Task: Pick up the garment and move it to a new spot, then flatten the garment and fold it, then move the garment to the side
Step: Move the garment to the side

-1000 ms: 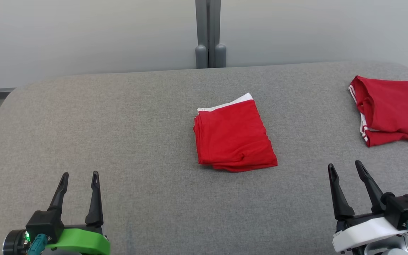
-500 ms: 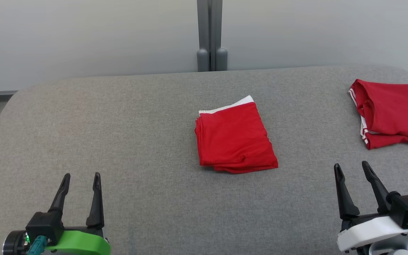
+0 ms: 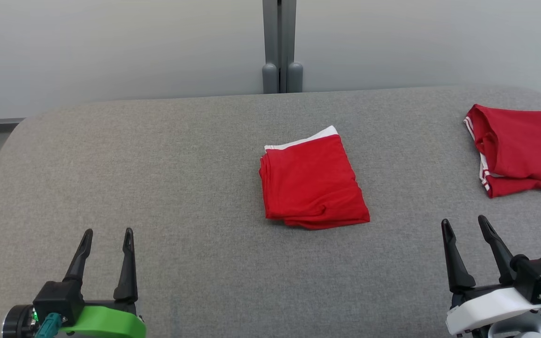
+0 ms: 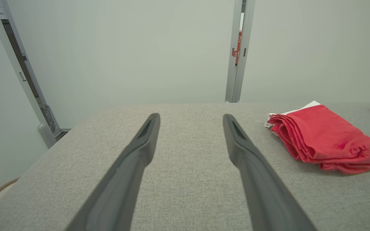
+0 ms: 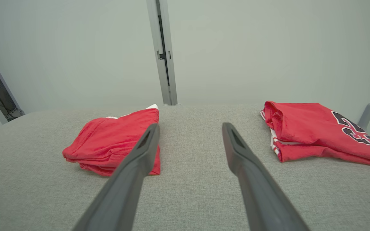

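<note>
Both jaws stand spread wide: my left gripper (image 3: pixel 108 230) at lower left and my right gripper (image 3: pixel 463 219) at lower right, over the grey padded surface (image 3: pixel 181 164). Well ahead, between them, the folded red garment (image 3: pixel 313 180) with a white edge lies mid-surface. A red jersey (image 3: pixel 519 150) lies far right.

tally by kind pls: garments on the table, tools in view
Garments: 2 (folded red garment at centre, red jersey at the right edge)
Tools: 2 (left tool, right tool, both open, holding nothing)
Total: 4
</note>
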You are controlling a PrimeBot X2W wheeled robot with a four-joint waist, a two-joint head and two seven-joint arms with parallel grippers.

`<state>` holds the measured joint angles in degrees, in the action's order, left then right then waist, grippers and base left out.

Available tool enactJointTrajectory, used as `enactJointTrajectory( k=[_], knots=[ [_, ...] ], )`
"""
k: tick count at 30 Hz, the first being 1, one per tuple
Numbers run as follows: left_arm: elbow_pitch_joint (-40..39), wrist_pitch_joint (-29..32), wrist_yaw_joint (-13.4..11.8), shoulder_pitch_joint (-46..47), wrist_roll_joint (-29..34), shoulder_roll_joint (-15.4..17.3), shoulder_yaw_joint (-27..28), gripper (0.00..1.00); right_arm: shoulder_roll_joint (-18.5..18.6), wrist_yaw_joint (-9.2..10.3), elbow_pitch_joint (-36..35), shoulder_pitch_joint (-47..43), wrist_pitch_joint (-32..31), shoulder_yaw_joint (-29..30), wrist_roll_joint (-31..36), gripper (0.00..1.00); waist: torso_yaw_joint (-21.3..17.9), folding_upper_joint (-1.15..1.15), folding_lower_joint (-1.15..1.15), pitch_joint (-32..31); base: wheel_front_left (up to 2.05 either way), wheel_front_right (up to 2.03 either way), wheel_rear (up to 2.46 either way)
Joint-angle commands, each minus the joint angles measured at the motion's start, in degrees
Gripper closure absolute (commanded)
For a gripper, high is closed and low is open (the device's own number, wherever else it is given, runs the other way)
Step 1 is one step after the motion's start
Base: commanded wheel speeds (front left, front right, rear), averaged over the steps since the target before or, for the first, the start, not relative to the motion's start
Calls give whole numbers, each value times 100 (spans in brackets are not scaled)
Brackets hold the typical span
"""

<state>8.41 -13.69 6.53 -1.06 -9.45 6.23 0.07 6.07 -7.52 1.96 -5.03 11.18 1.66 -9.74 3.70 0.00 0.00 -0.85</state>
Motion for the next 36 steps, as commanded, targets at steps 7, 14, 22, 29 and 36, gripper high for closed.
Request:
enactJointTrajectory(
  k=[7,14,22,29,36],
  knots=[
    [-27,7,-55,-105,-20,68,-36,0,-11,9,8,-63,-36,-8,47,0,27,0,0,6,0,0,0],
    [-35,11,-102,-77,-47,93,-60,0,-33,9,57,1,-43,-53,31,0,63,0,0,37,0,0,0],
    [-44,-10,-125,163,-37,100,-126,0,191,9,437,738,44,-374,66,0,178,0,0,293,0,0,0],
    [-46,-46,-136,408,-1,105,-213,0,385,9,981,2007,-144,-820,187,0,358,0,0,688,0,0,0],
    [27,-101,-117,723,-10,43,-334,0,492,9,2038,3264,-294,-1135,229,0,612,0,0,1175,0,0,0]
  ],
)
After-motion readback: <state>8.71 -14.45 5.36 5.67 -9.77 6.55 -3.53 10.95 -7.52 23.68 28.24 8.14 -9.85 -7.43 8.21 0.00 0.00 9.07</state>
